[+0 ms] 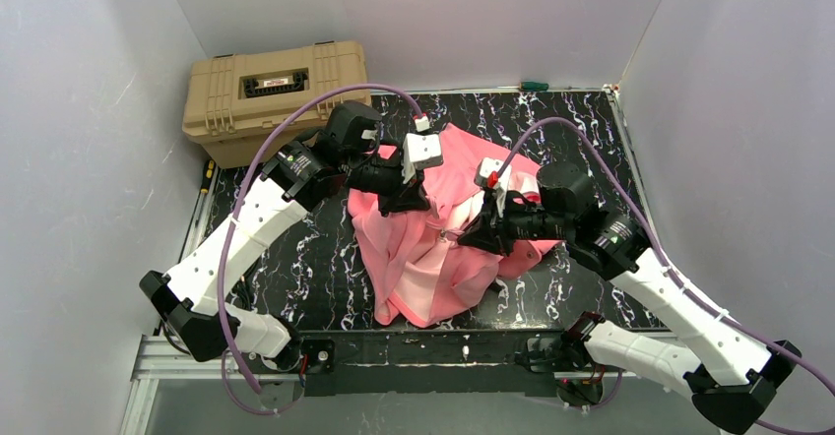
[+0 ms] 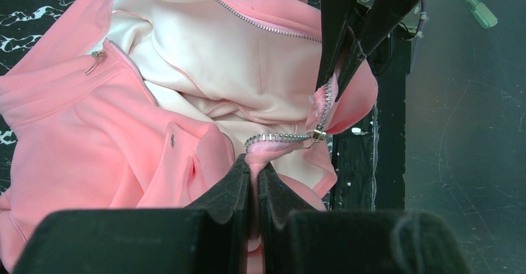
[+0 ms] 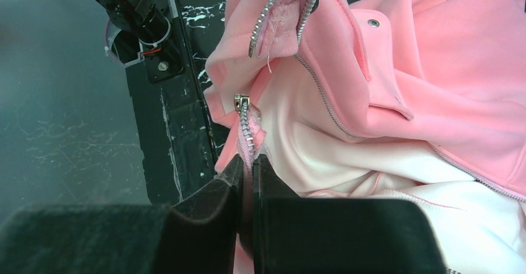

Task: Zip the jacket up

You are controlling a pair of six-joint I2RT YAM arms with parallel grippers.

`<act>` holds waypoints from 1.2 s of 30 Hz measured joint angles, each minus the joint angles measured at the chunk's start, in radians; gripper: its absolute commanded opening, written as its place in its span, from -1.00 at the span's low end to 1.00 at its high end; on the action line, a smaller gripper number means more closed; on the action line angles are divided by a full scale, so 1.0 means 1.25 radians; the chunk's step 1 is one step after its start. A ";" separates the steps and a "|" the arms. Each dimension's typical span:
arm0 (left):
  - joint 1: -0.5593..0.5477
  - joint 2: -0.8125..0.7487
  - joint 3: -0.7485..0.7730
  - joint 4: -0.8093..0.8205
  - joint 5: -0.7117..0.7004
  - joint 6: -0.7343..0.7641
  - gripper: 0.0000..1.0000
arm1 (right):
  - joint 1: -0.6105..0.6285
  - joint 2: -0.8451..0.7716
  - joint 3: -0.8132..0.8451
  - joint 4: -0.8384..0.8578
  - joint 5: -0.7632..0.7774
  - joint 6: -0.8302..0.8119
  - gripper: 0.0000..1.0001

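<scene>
Unzipped, the salmon-pink jacket (image 1: pixel 433 248) is seen crumpled mid-desk (image 1: pixel 295 258). One toothed hem end is pinched by the left pincer (image 2: pixel 254 178), and the tape below the slider (image 3: pixel 239 102) by the right pincer (image 3: pixel 248 168). The ends are close and apparently unmated.

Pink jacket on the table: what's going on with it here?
Both arms are working on the soft salmon-pink hooded jacket, which lies crumpled on the black marbled table with its front open and pale lining showing. The left gripper is shut on one zipper edge. The right gripper is shut on the other edge, close to the small metal fitting at its end. The two halves are not yet joined.
</scene>
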 measured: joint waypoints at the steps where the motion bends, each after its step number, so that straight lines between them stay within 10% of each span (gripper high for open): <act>1: 0.000 0.000 -0.001 0.000 0.000 0.000 -1.00 | 0.000 -0.004 -0.004 0.006 0.000 0.002 -0.97; 36: -0.064 0.067 0.085 -0.129 -0.182 -0.093 -1.00 | 0.000 -0.027 -0.003 0.014 0.078 -0.005 -0.97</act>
